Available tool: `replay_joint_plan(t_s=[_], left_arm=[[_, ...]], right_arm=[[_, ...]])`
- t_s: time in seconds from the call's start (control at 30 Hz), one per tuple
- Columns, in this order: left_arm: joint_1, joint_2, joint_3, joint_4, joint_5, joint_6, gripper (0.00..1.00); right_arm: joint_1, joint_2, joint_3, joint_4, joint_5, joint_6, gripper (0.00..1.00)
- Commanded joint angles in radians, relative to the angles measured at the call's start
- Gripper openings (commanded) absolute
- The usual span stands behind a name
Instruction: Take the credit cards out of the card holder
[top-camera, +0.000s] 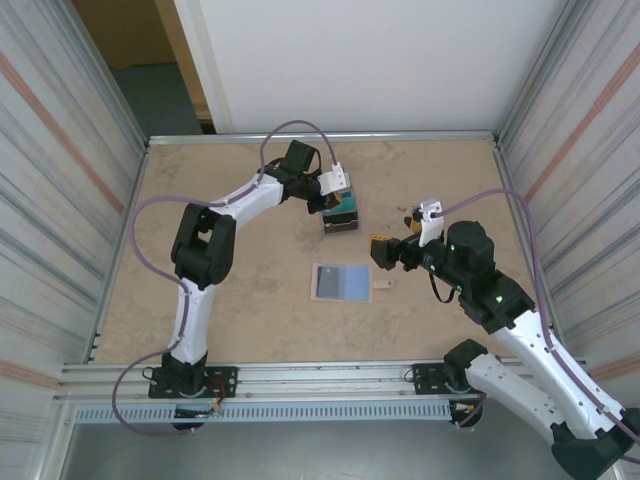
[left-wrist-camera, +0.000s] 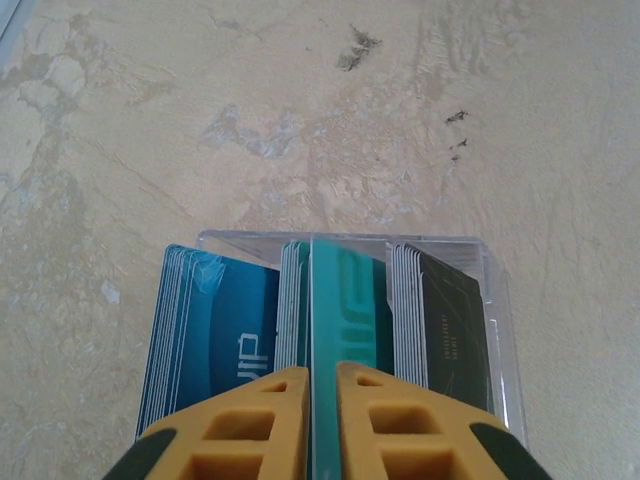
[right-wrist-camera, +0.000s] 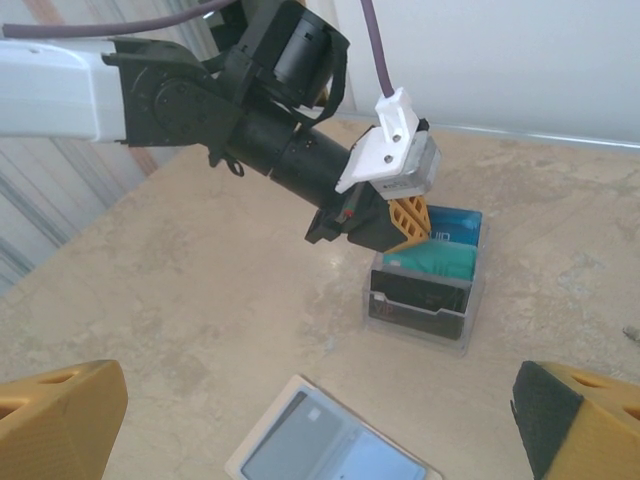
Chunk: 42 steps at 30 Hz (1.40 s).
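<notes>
A clear plastic card holder stands on the table at mid-back. It holds upright stacks of credit cards: blue ones, teal ones and dark ones. My left gripper reaches down into the holder. Its yellow fingers are pressed together on the edge of one teal card, which still stands in the holder. To the right of the holder my right gripper hovers wide open with nothing between its fingers.
A flat white-edged rectangle with two grey-blue panels lies in front of the holder, a small tan piece beside it. Corrugated metal walls close in the left and right sides.
</notes>
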Motion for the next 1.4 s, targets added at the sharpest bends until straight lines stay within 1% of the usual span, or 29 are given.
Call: replay_joint_plan(t_s=[0.0,0.13,0.27,0.3,0.4,0.53,0.57,0.63,0.67,0.73,0.8,0.83,0.9,1.0,1.1,1.2,1.37], left_arm=[[0.003,0.008,0.028,-0.019,-0.011,0.009,0.18],[-0.006,-0.026,0.011,-0.019,-0.029,0.008,0.19],[-0.016,-0.104,-0.035,-0.006,-0.047,-0.001,0.21],[-0.017,-0.143,-0.056,0.006,-0.052,-0.012,0.27],[-0.018,-0.243,-0.146,0.074,-0.077,-0.064,0.29],[-0.018,-0.415,-0.323,0.213,-0.162,-0.198,0.62],[-0.019,-0.458,-0.371,0.244,-0.185,-0.231,0.68],[-0.019,-0.555,-0.474,0.306,-0.230,-0.304,0.73],[-0.018,-0.594,-0.520,0.332,-0.250,-0.338,0.80],[-0.014,-0.685,-0.618,0.387,-0.288,-0.415,0.85],[-0.007,-0.777,-0.709,0.445,-0.342,-0.497,0.96],[-0.005,-0.814,-0.757,0.463,-0.367,-0.533,0.99],[-0.001,-0.897,-0.848,0.492,-0.410,-0.592,0.98],[0.006,-0.993,-0.943,0.503,-0.484,-0.656,0.99],[0.010,-1.073,-1.023,0.513,-0.544,-0.706,0.99],[0.014,-1.132,-1.084,0.509,-0.601,-0.762,0.99],[0.017,-1.182,-1.171,0.554,-0.613,-0.787,0.99]], right_arm=[[-0.005,0.008,-0.008,0.006,-0.016,0.020,0.99],[-0.004,0.021,-0.001,0.001,-0.016,0.033,0.99],[-0.004,0.031,-0.008,0.011,0.007,0.051,0.99],[-0.004,0.033,-0.011,0.015,0.020,0.058,0.98],[-0.004,0.042,-0.017,0.019,0.058,0.084,0.98],[-0.002,0.077,-0.029,0.026,0.098,0.142,0.98],[-0.001,0.091,-0.032,0.025,0.105,0.157,0.99],[0.003,0.130,-0.035,0.028,0.112,0.188,0.99],[0.009,0.150,-0.034,0.025,0.114,0.198,0.99],[0.027,0.202,-0.024,0.013,0.135,0.231,1.00],[0.058,0.272,-0.004,-0.012,0.165,0.263,0.95],[0.077,0.316,0.007,-0.025,0.176,0.276,0.92],[0.126,0.408,0.040,-0.050,0.211,0.298,0.87],[0.194,0.534,0.095,-0.088,0.238,0.338,0.80],[0.256,0.667,0.158,-0.142,0.236,0.384,0.70],[0.317,0.787,0.224,-0.189,0.242,0.411,0.64],[0.386,0.968,0.341,-0.257,0.235,0.423,0.56]])
